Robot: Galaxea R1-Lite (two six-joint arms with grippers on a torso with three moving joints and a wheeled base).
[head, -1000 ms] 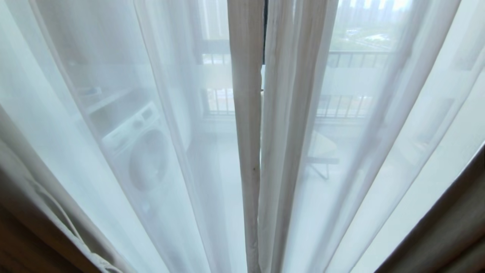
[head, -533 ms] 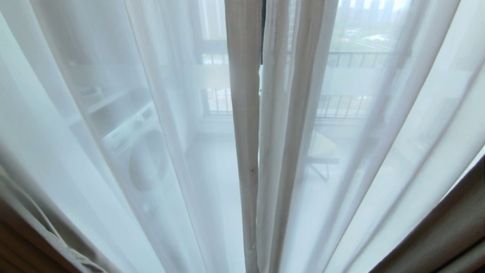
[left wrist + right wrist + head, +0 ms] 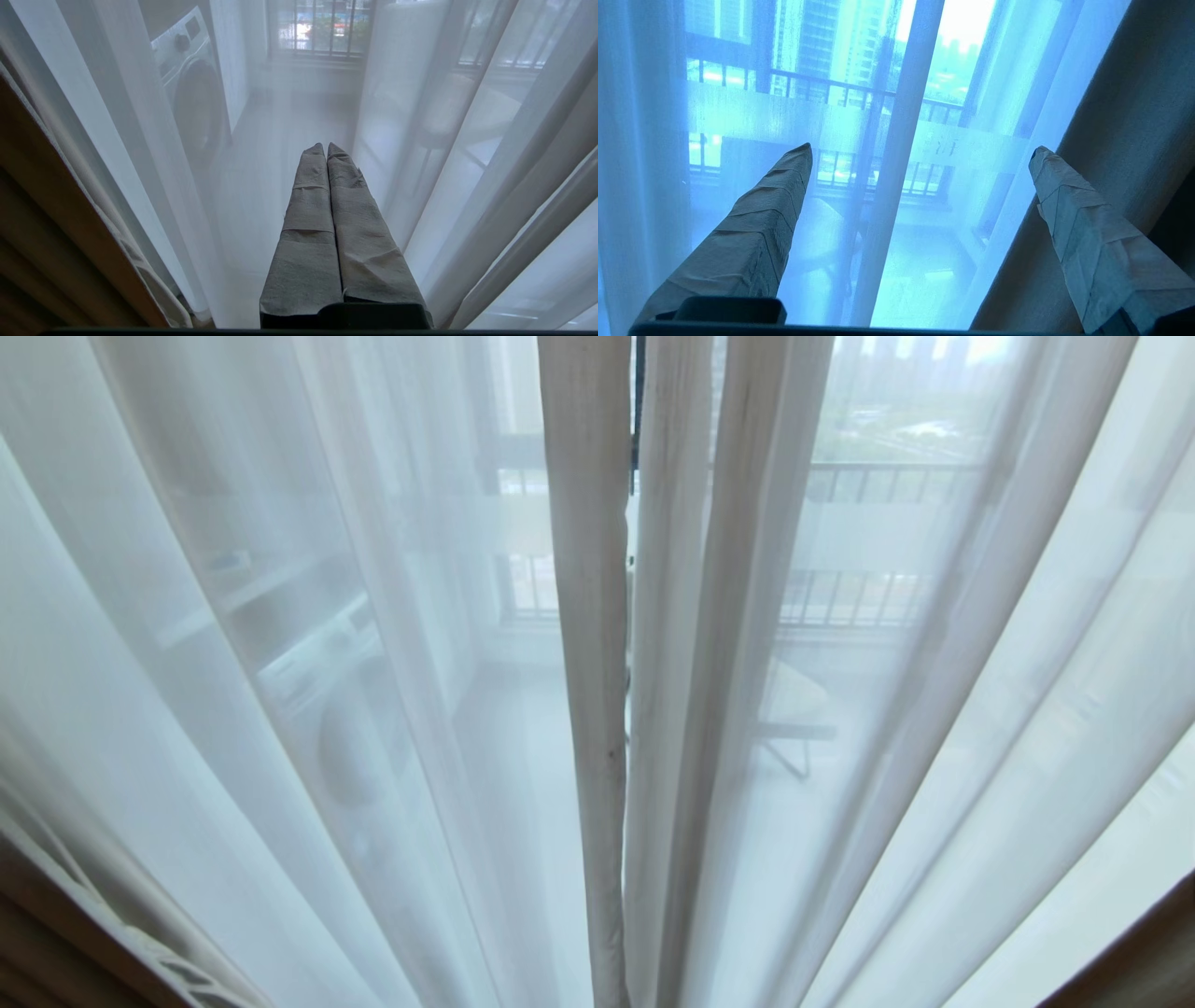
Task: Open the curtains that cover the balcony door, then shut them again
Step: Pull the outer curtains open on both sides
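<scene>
The sheer white curtains hang shut across the balcony door. Their two hemmed edges meet at the middle of the head view. A sliver of the door's black frame shows in the gap, and its frosted stripe shows through the fabric. The opaque beige curtains sit at the lower left and lower right corners. My right gripper is open, facing the sheer layer beside the opaque panel, with nothing between its fingers. My left gripper is shut and empty, low before the sheer.
Behind the sheer, a washing machine stands on the balcony's left. A small chair stands to the right of the middle. The balcony railing runs across the back. Neither arm shows in the head view.
The central hems have drifted slightly left while the balcony behind stays put. The opaque panel at the lower right has drawn back toward the corner, and the sheer folds have shifted.
</scene>
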